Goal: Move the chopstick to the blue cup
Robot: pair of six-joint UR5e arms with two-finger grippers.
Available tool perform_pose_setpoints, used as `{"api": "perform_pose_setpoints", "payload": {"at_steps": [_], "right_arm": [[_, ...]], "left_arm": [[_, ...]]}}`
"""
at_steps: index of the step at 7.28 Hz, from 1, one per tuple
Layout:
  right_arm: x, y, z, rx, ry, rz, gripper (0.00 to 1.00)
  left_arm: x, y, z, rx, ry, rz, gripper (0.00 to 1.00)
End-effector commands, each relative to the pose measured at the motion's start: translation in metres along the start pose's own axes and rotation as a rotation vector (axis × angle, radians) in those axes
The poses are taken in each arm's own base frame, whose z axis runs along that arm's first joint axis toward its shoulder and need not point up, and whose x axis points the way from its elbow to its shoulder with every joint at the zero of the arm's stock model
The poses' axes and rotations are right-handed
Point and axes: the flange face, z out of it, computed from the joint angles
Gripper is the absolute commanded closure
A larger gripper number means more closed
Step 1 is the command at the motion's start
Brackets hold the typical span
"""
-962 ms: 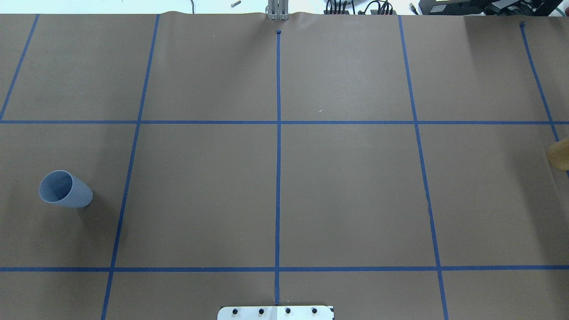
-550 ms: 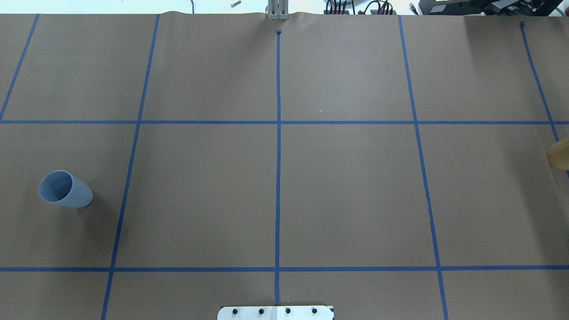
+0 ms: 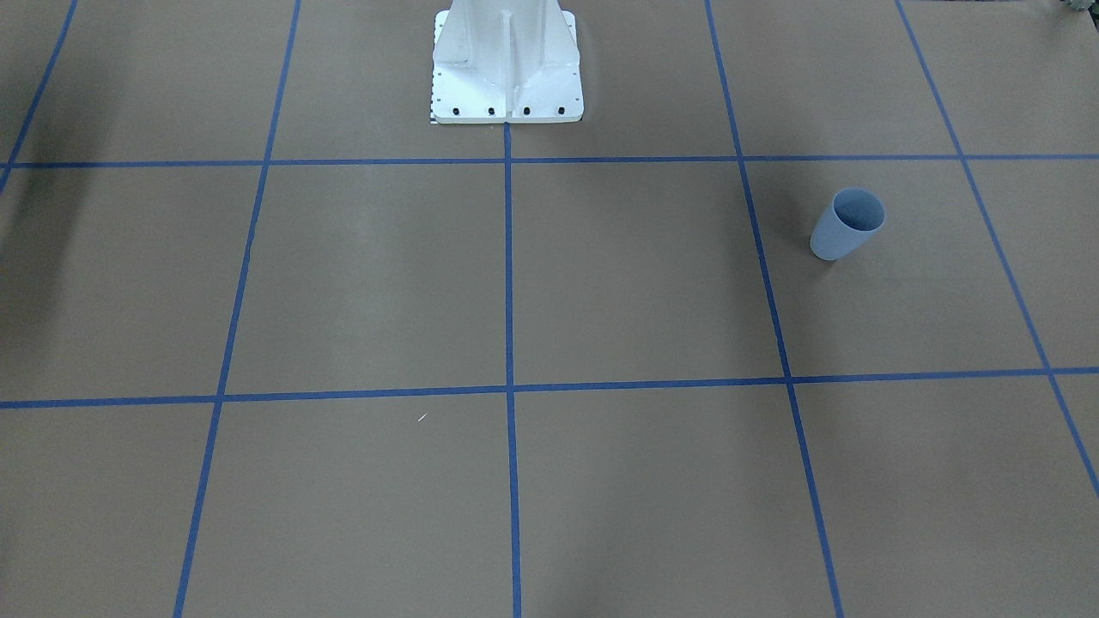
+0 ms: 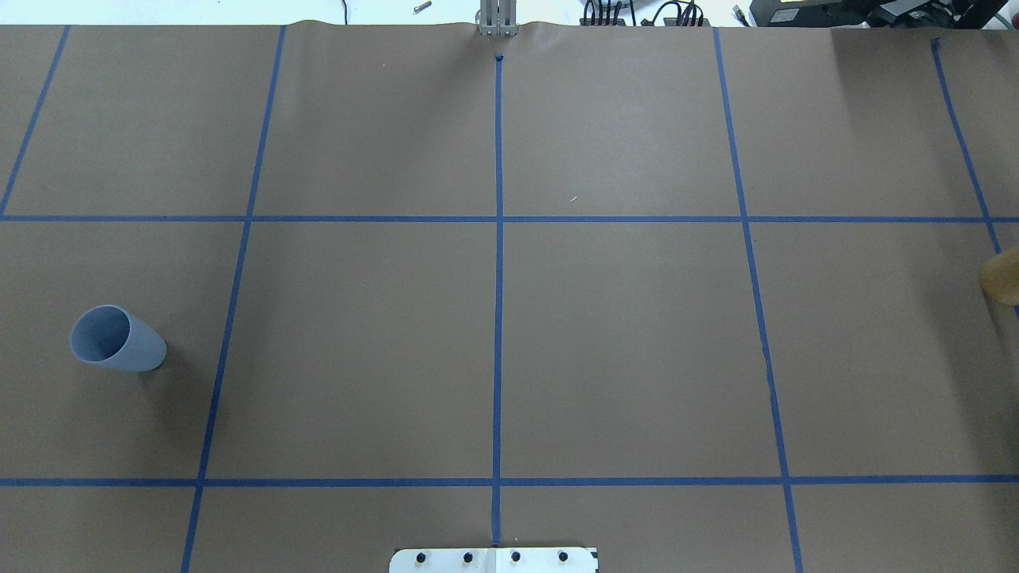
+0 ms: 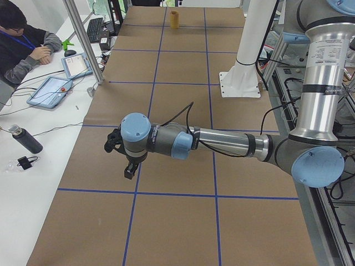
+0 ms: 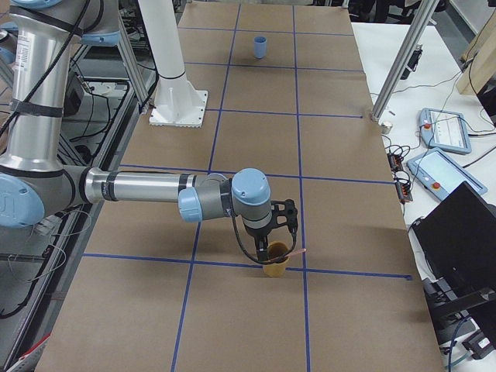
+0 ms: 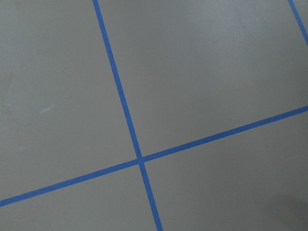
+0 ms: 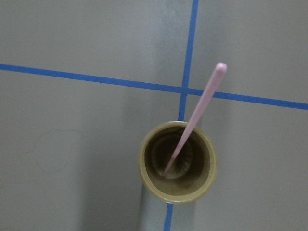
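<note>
The blue cup (image 4: 115,338) stands upright on the brown paper at the robot's left; it also shows in the front view (image 3: 847,223) and, small and far, in the right side view (image 6: 260,46). One pink chopstick (image 8: 195,120) leans in a tan cup (image 8: 177,163) at the table's right end (image 6: 273,265). My right gripper (image 6: 271,246) hangs just above that tan cup; it is open. My left gripper (image 5: 127,170) hovers over bare paper, open. No fingers show in either wrist view.
The white robot base (image 3: 506,60) stands at the table's near middle. Blue tape lines (image 4: 498,239) grid the brown paper. The tan cup is cut off by the overhead view's right edge (image 4: 1005,274). A person sits at a side table with tablets (image 5: 52,88).
The tan cup at the overhead view's right edge looks slightly more shaded. The blue cup has not moved.
</note>
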Motion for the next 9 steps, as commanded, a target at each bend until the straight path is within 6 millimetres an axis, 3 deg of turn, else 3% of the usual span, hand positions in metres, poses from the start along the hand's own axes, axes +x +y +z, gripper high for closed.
{"api": "perform_pose_setpoints", "payload": {"at_steps": [1, 2, 3, 4, 5, 6, 7, 9], "right_arm": [[-0.032, -0.022, -0.012, 0.049, -0.025, 0.043, 0.0], [-0.063, -0.035, -0.009, 0.043, -0.038, 0.065, 0.0], [-0.094, -0.046, 0.001, 0.027, -0.044, 0.092, 0.0], [-0.114, -0.054, 0.008, 0.022, -0.033, 0.109, 0.0], [-0.136, -0.055, 0.014, 0.019, -0.02, 0.124, 0.0], [-0.15, -0.055, 0.02, 0.014, -0.012, 0.133, 0.0], [-0.152, -0.055, 0.021, 0.011, -0.012, 0.131, 0.0], [-0.154, -0.056, 0.023, 0.008, -0.013, 0.128, 0.0]], "left_arm": [[0.031, 0.006, -0.007, 0.048, 0.05, -0.1, 0.02], [0.06, 0.0, 0.009, 0.062, 0.076, -0.1, 0.02], [0.075, 0.012, 0.029, 0.035, 0.091, -0.126, 0.02], [0.109, 0.011, 0.043, 0.01, 0.088, -0.199, 0.01], [0.155, 0.013, 0.069, -0.028, 0.066, -0.219, 0.02], [0.189, 0.028, 0.096, -0.068, 0.025, -0.185, 0.02], [0.21, 0.034, 0.116, -0.109, 0.035, -0.188, 0.02], [0.229, 0.053, 0.146, -0.171, 0.02, -0.15, 0.02]]}}
